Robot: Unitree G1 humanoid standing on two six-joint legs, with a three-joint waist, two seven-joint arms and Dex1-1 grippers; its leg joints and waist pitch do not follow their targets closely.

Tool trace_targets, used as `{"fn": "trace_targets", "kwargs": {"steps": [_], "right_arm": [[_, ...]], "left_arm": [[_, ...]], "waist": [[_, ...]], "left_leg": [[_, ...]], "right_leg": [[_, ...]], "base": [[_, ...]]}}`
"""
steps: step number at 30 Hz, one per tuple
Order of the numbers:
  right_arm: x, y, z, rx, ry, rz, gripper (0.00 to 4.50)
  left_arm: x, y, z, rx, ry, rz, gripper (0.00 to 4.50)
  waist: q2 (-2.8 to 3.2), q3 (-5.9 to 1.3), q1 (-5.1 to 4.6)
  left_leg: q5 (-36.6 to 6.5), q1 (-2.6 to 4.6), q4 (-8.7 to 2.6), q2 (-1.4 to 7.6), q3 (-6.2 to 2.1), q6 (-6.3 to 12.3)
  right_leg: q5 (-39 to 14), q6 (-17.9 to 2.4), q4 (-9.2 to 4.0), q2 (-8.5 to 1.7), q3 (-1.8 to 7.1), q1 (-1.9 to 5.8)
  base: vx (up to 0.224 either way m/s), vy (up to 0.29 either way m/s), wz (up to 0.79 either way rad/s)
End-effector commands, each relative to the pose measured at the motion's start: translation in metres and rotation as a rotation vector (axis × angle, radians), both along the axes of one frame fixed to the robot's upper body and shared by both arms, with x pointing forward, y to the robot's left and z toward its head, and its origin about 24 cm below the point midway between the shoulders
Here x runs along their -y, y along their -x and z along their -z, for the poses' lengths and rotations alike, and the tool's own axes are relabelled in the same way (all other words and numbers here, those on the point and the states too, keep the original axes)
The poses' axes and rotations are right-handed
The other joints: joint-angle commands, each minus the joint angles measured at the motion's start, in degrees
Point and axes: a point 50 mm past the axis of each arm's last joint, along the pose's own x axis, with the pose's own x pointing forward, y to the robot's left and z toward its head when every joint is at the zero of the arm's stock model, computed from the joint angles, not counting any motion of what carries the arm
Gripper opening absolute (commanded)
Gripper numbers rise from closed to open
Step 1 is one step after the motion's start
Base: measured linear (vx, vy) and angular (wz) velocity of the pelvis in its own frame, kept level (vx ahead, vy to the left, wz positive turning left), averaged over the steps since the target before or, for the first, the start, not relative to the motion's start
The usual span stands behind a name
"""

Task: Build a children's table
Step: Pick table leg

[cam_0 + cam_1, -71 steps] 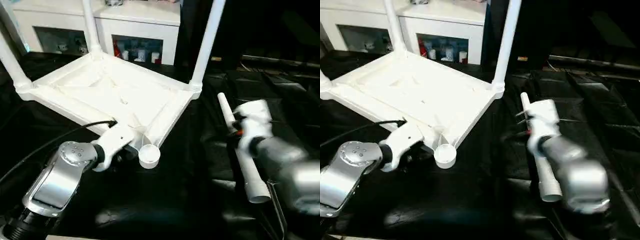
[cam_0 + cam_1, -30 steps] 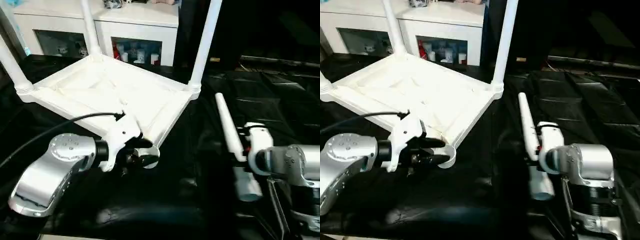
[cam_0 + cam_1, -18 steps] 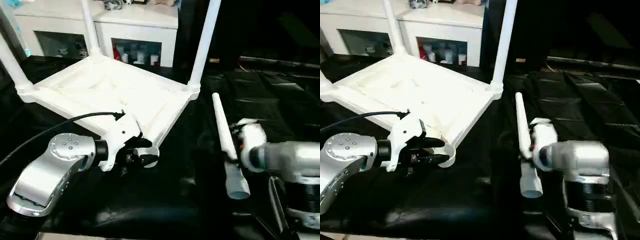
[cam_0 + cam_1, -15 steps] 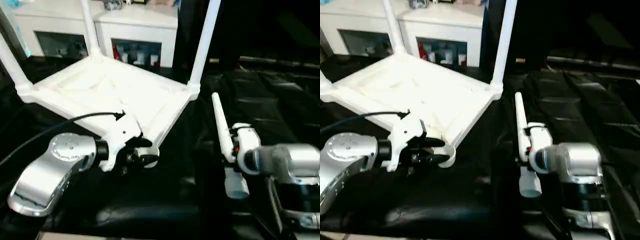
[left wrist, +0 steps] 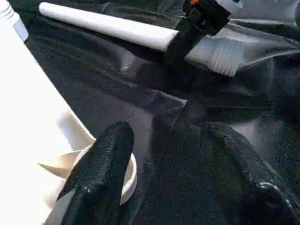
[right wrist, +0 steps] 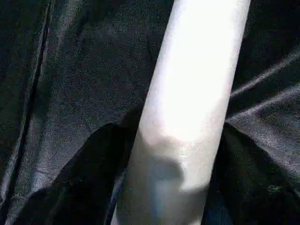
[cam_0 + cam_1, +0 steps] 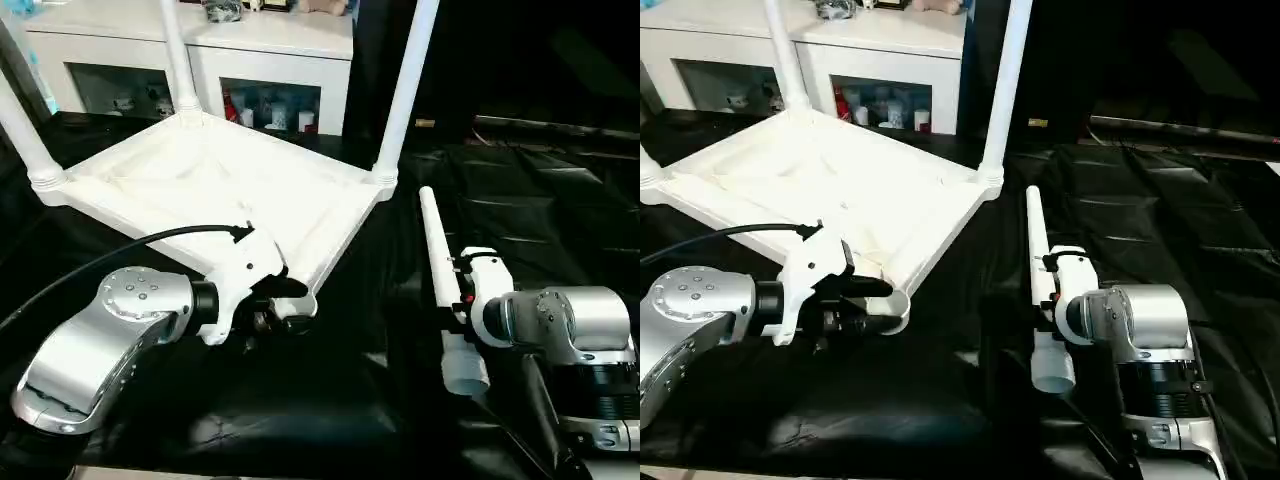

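Note:
The white tabletop (image 7: pixel 200 190) lies upside down on black cloth, with three white legs (image 7: pixel 405 90) standing upright in its corner sockets. The near corner socket (image 7: pixel 896 310) holds no leg. My left gripper (image 7: pixel 295 307) is open at that socket, and one finger (image 5: pixel 101 173) lies against its rim. The fourth leg (image 7: pixel 432 230) lies on the cloth to the right of the tabletop, threaded end (image 7: pixel 465 375) toward me. My right gripper (image 7: pixel 1045 295) is shut on it near that end, and black fingers (image 6: pixel 84 173) flank the leg (image 6: pixel 187 93).
A white cabinet (image 7: pixel 270 60) with glass doors stands behind the tabletop. Wrinkled black cloth (image 7: pixel 330 400) covers the work surface. A black cable (image 7: pixel 120 255) runs from my left wrist across the tabletop's near rim.
My right gripper has gripped the fourth leg and shifted it left, closer to the tabletop. My left gripper turned to the near socket and has held there for the last second.

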Motion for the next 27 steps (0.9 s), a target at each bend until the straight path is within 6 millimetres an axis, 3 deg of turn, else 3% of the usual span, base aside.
{"fn": "trace_targets", "kwargs": {"steps": [1,2,7,8,9,15,17,18,20,22,24,25,27], "right_arm": [[0.004,-0.001,0.002,-0.011,0.011,0.02,2.62],[0.005,-0.001,0.002,-0.008,0.014,0.028,2.4],[0.018,-0.001,0.003,0.017,0.028,0.111,2.11],[0.018,-0.001,0.003,0.017,0.028,0.111,2.03],[0.021,0.0,0.005,0.026,0.026,0.144,1.98],[0.026,-0.002,0.006,0.094,0.009,0.205,1.87],[0.031,-0.005,0.001,0.19,-0.008,0.235,1.86],[0.031,-0.005,0.001,0.19,-0.008,0.235,1.86],[0.037,-0.008,-0.005,0.264,-0.058,0.284,1.86],[0.052,-0.016,-0.027,0.467,-0.139,0.387,1.86],[0.055,-0.018,-0.033,0.514,-0.163,0.425,1.86],[0.062,-0.021,-0.044,0.619,-0.225,0.494,1.86],[0.064,-0.02,-0.062,0.787,-0.322,0.496,1.86]], "left_arm": [[0.002,0.001,-0.002,0.012,-0.009,0.017,3.15],[0.002,0.001,-0.002,0.013,-0.008,0.016,3.42],[0.001,-0.001,-0.002,0.021,-0.009,0.008,3.73],[0.001,-0.001,-0.002,0.021,-0.009,0.008,3.86],[0.001,-0.002,-0.001,0.022,-0.01,0.007,3.96],[0.0,-0.01,-0.003,0.05,0.016,-0.041,4.41],[0.0,-0.019,-0.005,0.085,0.045,-0.096,4.49],[0.0,-0.019,-0.005,0.085,0.045,-0.096,4.5],[0.002,-0.027,-0.006,0.089,0.098,-0.154,4.5],[0.011,-0.033,-0.011,0.048,0.26,-0.191,4.5],[0.013,-0.034,-0.012,0.035,0.298,-0.191,4.5],[0.019,-0.037,-0.016,0.002,0.393,-0.188,4.5],[0.027,-0.043,-0.021,-0.041,0.513,-0.214,4.5]], "waist": [[0.29,-3.23,0.1],[0.29,-3.21,0.11],[0.35,-3.26,0.06],[0.75,-3.25,0.11],[0.52,-3.31,0.05],[0.61,-3.37,-0.03],[0.61,-3.39,0.07],[0.57,-3.45,0.03],[0.41,-3.43,-0.11],[0.26,-3.55,-0.13],[0.28,-3.67,0.12],[0.34,-3.63,0.08],[0.19,-3.8,0.17]], "left_leg": [[-19.7,1.35,-3.38,-1.52,0.92,-5.22],[-19.8,1.36,-3.39,-1.5,0.92,-5.24],[-19.9,1.37,-3.36,-1.53,0.91,-5.36],[-19.9,1.38,-3.39,-1.54,0.87,-5.46],[-19.8,1.4,-3.31,-1.55,0.94,-5.46],[-19.9,1.4,-3.3,-1.6,0.94,-5.41],[-20.1,1.5,-3.24,-1.52,1.02,-5.27],[-19.5,1.31,-3.34,-1.55,0.92,-5.22],[-19.5,1.31,-3.26,-1.54,1.0,-5.05],[-19.4,1.18,-3.07,-1.59,1.15,-4.49],[-18.2,1.18,-2.99,-1.6,1.11,-3.86],[-17.5,0.94,-3.08,-1.64,1.14,-3.62],[-17.5,1.12,-2.79,-1.61,1.39,-3.03]], "right_leg": [[-21.3,-5.6,-5.21,0.05,0.11,1.01],[-21.5,-5.6,-5.24,0.04,0.13,0.96],[-21.1,-5.7,-5.2,0.09,0.09,0.97],[-20.9,-5.7,-5.15,0.07,0.11,0.95],[-20.5,-5.7,-5.18,0.13,0.11,0.94],[-20.1,-5.8,-5.16,0.17,0.06,1.0],[-19.8,-5.8,-5.3,0.14,0.13,0.86],[-19.0,-6.0,-5.11,0.16,0.05,1.14],[-18.6,-6.3,-5.09,0.17,0.04,1.12],[-18.8,-6.4,-5.13,-0.03,0.06,1.2],[-17.6,-6.8,-5.02,0.01,-0.02,1.23],[-16.7,-6.8,-4.9,0.09,-0.03,1.39],[-15.9,-7.0,-4.96,0.11,0.02,1.33]], "base": [[0.0,0.0,0.0],[0.0,0.0,0.0],[0.0,0.0,0.0],[0.0,0.0,0.0],[0.0,0.0,0.0],[0.0,0.0,0.0],[0.0,0.0,0.0],[0.0,0.0,0.0],[0.0,0.0,0.0],[0.0,0.0,0.0],[0.0,0.0,0.0],[0.0,0.0,0.0],[0.0,0.0,0.0]]}}
